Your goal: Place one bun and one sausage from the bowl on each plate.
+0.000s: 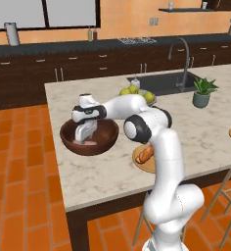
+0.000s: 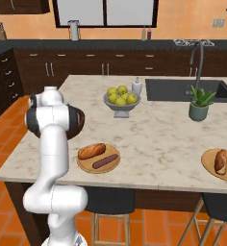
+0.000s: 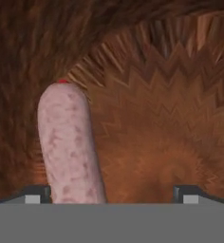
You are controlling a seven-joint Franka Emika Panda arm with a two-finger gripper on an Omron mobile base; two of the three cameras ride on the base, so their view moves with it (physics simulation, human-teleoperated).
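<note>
Two plates sit on the long marble worktop [image 2: 158, 134], and they explain where the arm is now. The worktop carries everything, with the sink at its far side. The white arm reaches left and bends down so its hand hangs over the wide wooden bowl [image 1: 89, 138] near the worktop's left edge, since that is where the food comes from. The near plate [image 2: 99, 159], just right of the bowl, already has a bun [image 2: 92, 151] and a dark sausage [image 2: 105, 161] lying side by side, so I judge it finished. The far-right plate [image 2: 221, 164] holds only a bun [image 2: 220, 161], which is why one more sausage is wanted. That pale pink sausage [image 3: 71, 142] lies on the bowl's floor against the curved wall. The gripper [image 3: 111, 193] is low inside the bowl, its jaws spread wide and pinching nothing; one tip stands just beside the sausage's near end, so the sausage sits off to one side of the gap rather than squarely between the tips. A small sideways shift looks needed before closing.
</note>
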